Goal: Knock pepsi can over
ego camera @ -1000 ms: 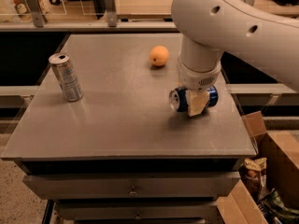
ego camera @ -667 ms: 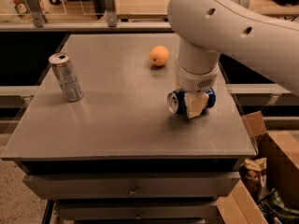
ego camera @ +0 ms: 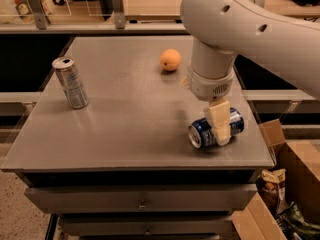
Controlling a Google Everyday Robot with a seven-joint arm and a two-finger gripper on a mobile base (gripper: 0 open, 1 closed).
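Camera view: gripper (ego camera: 221, 133) @ tipped pepsi can (ego camera: 204, 130).

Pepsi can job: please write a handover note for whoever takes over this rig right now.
Gripper: down at the table's front right, right against the pepsi can.
Pepsi can: lying on its side near the front right edge, silver top facing front left.
Silver can stands upright at left; orange sits further back.
Done: the pepsi can is over.
Left: probably only lifting the arm clear, gently, so the can does not roll off the edge.
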